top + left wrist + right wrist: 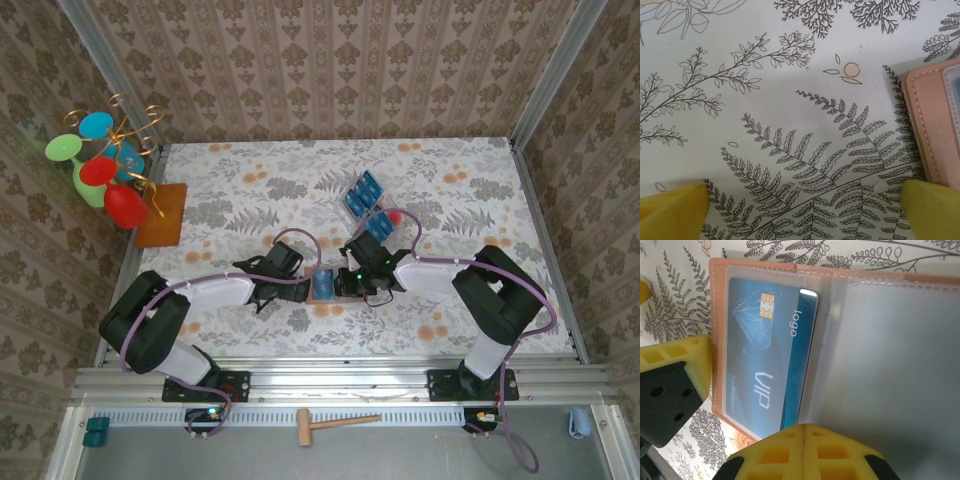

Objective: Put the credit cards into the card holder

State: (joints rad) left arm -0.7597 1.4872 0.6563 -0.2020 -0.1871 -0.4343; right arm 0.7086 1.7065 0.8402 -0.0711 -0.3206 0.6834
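The tan card holder (715,330) lies open on the floral cloth, also seen in the top view (338,287). One blue credit card (765,365) sits under its clear left pocket, with a bare blue edge showing. My right gripper (804,432) is shut, its yellow fingers pressed together with nothing between them, over the holder's near edge by the card's end. My left gripper (802,215) is open over bare cloth, and its right fingertip (932,210) is beside the holder's edge (935,125). More blue credit cards (365,195) rest in a clear tray behind.
The clear tray (388,222) has a red dot (396,215) and lies just behind the right wrist. An orange-brown mat (163,215) and a stand of coloured goblets (105,170) are at the far left. A wooden mallet (335,423) lies beyond the near rail.
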